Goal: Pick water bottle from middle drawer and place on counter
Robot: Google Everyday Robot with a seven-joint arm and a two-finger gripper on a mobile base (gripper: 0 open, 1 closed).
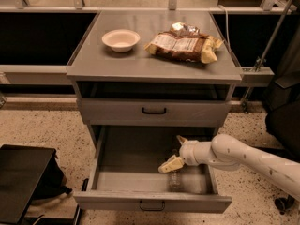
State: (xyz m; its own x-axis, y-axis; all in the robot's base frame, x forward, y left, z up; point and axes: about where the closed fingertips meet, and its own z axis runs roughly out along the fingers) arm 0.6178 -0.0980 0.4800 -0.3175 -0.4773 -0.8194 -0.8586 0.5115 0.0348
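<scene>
The water bottle [176, 181] lies in the open middle drawer [131, 178], toward its front right corner. I see my end effector [176, 152] just above it inside the drawer, its two fingers spread wide. The lower finger is close over the bottle, though I can't tell whether it touches. Up on the desk [93, 62] sit a white bowl [121, 39] and a crinkled snack bag [183, 46].

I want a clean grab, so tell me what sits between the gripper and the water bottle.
Nothing visible does. The open gripper hangs inside the middle drawer, right above the water bottle, which lies near the drawer's front.
</scene>
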